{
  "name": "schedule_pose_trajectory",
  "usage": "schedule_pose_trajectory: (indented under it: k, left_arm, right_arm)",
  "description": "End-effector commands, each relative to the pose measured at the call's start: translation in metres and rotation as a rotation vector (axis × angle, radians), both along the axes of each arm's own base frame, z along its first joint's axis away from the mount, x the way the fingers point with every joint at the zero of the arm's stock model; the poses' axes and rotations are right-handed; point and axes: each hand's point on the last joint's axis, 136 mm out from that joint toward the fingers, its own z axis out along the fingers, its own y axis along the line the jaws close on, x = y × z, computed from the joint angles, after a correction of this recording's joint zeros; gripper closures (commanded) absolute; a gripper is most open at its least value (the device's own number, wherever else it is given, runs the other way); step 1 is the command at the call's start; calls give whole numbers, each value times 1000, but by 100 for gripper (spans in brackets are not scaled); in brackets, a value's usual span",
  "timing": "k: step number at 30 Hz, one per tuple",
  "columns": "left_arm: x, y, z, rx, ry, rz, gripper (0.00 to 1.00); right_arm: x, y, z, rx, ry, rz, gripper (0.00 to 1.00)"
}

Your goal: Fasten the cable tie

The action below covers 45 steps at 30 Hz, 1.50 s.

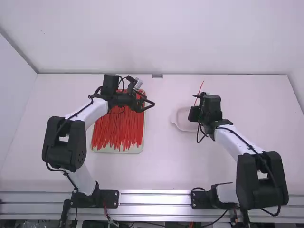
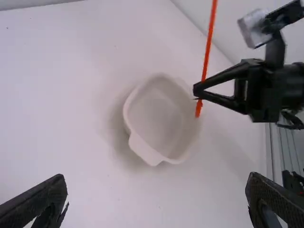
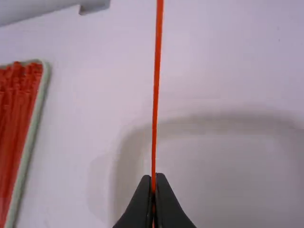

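Tray (image 1: pixel 118 150) sits on the table (image 1: pixel 166 156), left of centre, with a heap of ties (image 1: pixel 118 128) lying in it. Dish (image 1: pixel 180 118) sits on the table right of centre, well apart from the tray. Left hand (image 1: pixel 145 102) is above the tray's far end, jaws spread wide. Right hand (image 3: pixel 153 183) is above the dish's right rim, clamped on one tie (image 3: pixel 156 95). The tie extends from the fingertips towards the far side of the table.
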Motion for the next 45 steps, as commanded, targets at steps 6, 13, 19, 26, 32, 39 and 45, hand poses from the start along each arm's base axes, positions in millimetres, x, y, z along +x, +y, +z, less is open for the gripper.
schedule_pose_trajectory:
  k: [6,13,19,26,32,39,45]
  left_arm:
    - [-3,-3,0,-5,-9,-22,1]
    - [-3,-3,0,-4,-9,-22,1]
    - [-1,0,0,-4,-9,-15,1]
    - [-2,13,5,-1,12,16,1]
    - [-5,36,17,0,40,71,1]
    - [-16,41,24,2,81,83,1]
    - [-16,41,26,-2,79,81,1]
  right_arm:
    - [-1,-3,-31,5,75,-26,100]
    - [-1,-3,-31,7,76,-29,90]
    - [-1,-2,-31,7,78,-27,2]
    - [-10,-5,-29,3,106,-30,2]
    - [-22,-6,-13,3,107,-29,2]
    - [-37,2,7,25,105,-18,2]
    - [-41,5,11,27,106,-7,2]
